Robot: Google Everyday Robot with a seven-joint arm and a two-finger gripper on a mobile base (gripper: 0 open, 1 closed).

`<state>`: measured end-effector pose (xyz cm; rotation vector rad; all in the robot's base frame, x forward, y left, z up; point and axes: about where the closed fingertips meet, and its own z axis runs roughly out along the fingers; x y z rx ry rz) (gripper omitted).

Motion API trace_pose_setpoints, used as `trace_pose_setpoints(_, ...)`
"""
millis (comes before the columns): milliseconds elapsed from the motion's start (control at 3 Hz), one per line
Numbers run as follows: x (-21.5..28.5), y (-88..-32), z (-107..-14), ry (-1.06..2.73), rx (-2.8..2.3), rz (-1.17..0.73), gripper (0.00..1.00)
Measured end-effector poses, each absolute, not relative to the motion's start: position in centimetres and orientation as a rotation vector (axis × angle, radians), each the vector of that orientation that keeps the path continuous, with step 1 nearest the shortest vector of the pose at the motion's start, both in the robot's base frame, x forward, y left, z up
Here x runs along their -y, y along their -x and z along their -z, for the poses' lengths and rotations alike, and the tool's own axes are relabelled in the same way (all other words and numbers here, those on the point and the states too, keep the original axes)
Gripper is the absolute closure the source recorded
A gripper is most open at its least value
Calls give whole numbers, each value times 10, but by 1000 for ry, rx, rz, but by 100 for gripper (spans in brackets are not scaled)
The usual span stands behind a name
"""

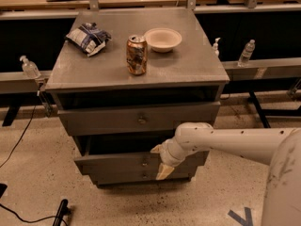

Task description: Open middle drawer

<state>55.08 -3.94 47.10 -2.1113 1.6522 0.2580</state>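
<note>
The grey metal cabinet (94, 74) has three drawers. The middle drawer (113, 163) stands slightly pulled out, with a dark gap above its front. Its small round knob (145, 163) shows at the centre. My gripper (159, 160) is at the front of this drawer, just right of the knob. Its tan fingers (164, 172) are spread apart, one above and one below, and hold nothing. The white arm (225, 142) reaches in from the right.
The top drawer (141, 119) and the bottom drawer (141, 176) are shut. On the cabinet top stand a drink can (136, 55), a white bowl (162, 39) and a chip bag (88, 37). Bottles (246, 53) stand on rails at both sides. A cable lies on the floor at the left.
</note>
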Motion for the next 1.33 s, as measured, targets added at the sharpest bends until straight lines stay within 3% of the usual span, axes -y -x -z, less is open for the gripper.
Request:
trace_pose_setpoints(1000,44,-603,-419,2110,-1695,-265,32)
trace_pose_setpoints(1333,31,-576,-409,2168,-1694,-342,33)
